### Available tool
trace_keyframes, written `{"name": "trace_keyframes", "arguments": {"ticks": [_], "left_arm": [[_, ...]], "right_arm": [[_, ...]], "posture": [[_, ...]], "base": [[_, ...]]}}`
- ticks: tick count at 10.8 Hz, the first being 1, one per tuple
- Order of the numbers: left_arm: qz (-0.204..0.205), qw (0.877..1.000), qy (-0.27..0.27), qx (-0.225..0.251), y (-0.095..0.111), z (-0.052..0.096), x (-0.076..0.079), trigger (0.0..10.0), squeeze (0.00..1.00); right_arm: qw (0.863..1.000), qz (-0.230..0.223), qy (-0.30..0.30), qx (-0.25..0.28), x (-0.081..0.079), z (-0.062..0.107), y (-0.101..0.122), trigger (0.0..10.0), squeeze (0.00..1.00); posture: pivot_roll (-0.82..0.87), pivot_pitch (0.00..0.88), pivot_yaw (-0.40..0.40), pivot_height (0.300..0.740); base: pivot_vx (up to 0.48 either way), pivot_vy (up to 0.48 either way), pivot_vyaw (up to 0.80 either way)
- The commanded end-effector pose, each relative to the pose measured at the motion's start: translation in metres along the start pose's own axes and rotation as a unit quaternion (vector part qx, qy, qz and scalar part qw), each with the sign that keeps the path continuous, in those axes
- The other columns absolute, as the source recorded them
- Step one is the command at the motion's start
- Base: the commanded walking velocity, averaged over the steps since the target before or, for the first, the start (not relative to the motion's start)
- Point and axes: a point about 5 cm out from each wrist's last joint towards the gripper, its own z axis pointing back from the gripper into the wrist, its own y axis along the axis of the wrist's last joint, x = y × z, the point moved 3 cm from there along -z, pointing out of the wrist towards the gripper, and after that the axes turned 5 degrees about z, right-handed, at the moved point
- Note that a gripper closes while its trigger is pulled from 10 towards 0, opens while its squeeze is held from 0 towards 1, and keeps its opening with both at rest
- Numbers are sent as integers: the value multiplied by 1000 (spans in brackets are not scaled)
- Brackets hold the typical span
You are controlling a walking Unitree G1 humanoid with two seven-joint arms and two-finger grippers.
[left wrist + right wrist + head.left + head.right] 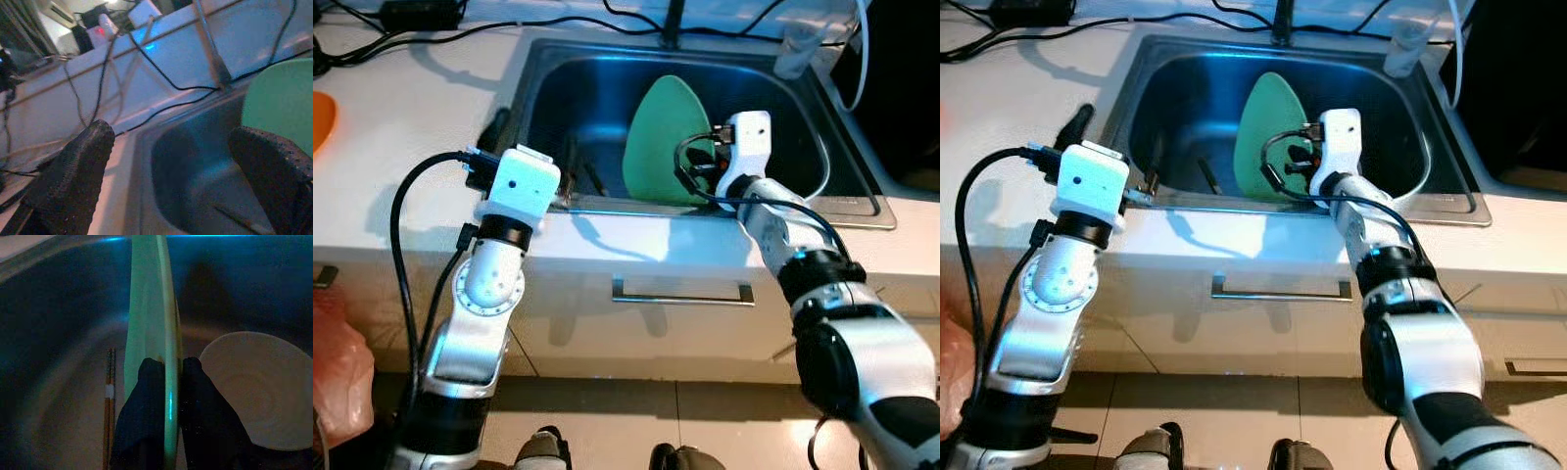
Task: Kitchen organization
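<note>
A green plate (666, 137) stands on edge inside the steel sink (548, 78). My right gripper (168, 374) is shut on the plate's near rim, one black finger (146, 396) on each face. A white dish (257, 387) lies on the sink floor beside the plate, and a pair of chopsticks (108, 411) lies on the other side. My left gripper (171, 161) is open over the sink's front left corner, holding nothing; its white wrist (514, 186) rests above the counter edge.
The white counter (401, 147) surrounds the sink, with black cables (450, 39) along the back. An orange dish (321, 117) sits at the far left. A clear cup (798, 49) stands behind the sink. A drawer handle (680, 294) is below the counter.
</note>
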Motion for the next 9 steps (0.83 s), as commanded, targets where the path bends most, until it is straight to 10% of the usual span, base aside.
{"name": "trace_keyframes", "arguments": {"ticks": [1,4,9], "left_arm": [[8,999,-31,4,6,3,7,10000,1000],[60,983,-170,-32,7,17,30,10000,1000],[40,974,-217,-44,11,27,33,10000,1000]], "right_arm": [[1000,-6,8,-21,-4,-1,-9,10000,0],[999,-4,26,-26,-15,-6,-7,10000,0],[997,13,56,-54,-27,-7,-19,10000,0]], "posture": [[138,217,-45,740],[157,241,-32,740],[172,243,-22,740]], "base": [[0,0,0],[0,0,0],[0,0,0]]}}
